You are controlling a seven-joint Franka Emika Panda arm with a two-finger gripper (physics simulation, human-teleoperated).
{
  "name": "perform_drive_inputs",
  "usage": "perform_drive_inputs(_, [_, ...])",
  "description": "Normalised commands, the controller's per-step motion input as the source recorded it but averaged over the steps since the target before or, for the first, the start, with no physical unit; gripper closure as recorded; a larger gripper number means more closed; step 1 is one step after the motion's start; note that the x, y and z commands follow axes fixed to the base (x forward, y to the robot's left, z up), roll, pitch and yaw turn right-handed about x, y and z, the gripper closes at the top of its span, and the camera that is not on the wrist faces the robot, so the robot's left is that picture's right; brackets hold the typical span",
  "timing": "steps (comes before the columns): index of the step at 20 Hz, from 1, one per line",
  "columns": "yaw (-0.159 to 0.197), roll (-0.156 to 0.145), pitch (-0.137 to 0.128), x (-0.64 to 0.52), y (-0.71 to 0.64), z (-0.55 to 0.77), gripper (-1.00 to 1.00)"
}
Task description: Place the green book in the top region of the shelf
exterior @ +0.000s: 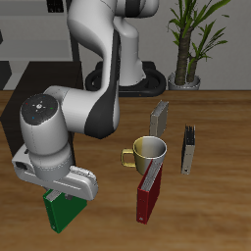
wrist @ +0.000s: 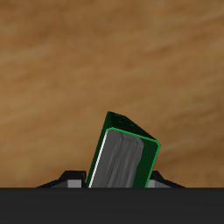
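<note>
Maybe a slip: green book (exterior: 59, 210) upright, with the gripper's fingers about its top edge, so a fast swing could twist it loose. Could also bump the gold mug (exterior: 149, 151) or the red book (exterior: 148, 197) close by on the worktop (exterior: 211, 211). In the wrist view, green book (wrist: 125, 157) right between the fingers, page edges showing. Shelf at the left in the exterior view.

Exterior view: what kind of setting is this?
Probably a simulated study or office desk: a wooden table with books standing on it, including a red book and thin grey books, a yellow mug, and a potted plant behind.
</note>
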Motion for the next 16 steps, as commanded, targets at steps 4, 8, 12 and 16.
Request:
perform_drive_inputs(4, [-0.002, 0.009, -0.036, -0.11, 0.07, 0.25, 1.00])
perform_drive_inputs(8, [0.023, 0.021, -0.071, -0.22, 0.21, 0.52, 1.00])
perform_drive_inputs(12, [0.046, 0.021, -0.073, -0.26, 0.27, 0.57, 1.00])
perform_drive_inputs(16, [-0.017, 0.014, -0.055, -0.31, 0.24, 0.47, 1.00])
